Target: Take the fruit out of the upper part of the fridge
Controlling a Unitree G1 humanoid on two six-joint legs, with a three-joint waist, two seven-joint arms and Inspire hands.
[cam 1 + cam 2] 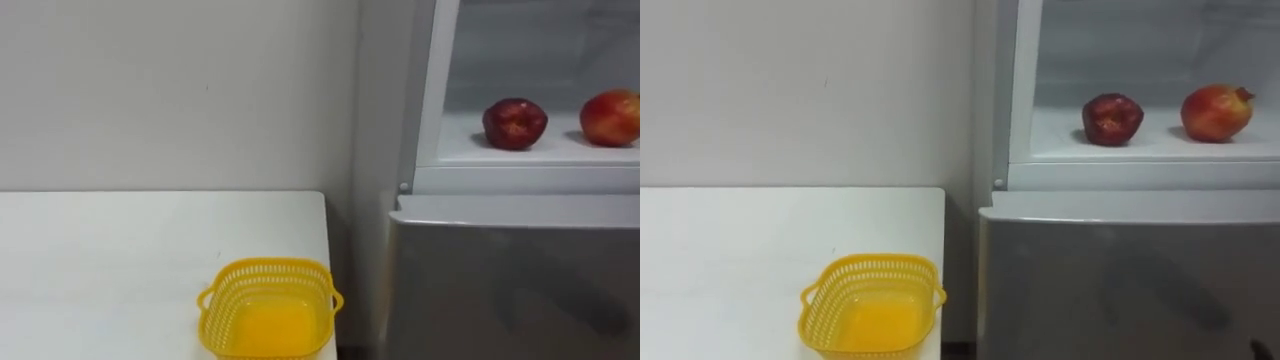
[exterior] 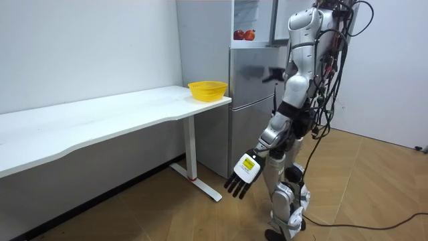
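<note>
An apple and a pomegranate are sitting on the upper fridge shelf (image 1: 465,150), far right: the darker apple (image 1: 514,123) left of the redder pomegranate (image 1: 610,117), apart. Left hand (image 2: 242,177) is hanging low by the legs, fingers straight and loose, holding nothing. Right hand (image 2: 273,75) is showing as a dark shape before the lower door; it is open. Judgement: right hand is lying nearer, with the fruit above and beyond it. Yellow basket (image 1: 268,305) is sitting on the table (image 1: 100,260) corner, near left.
</note>
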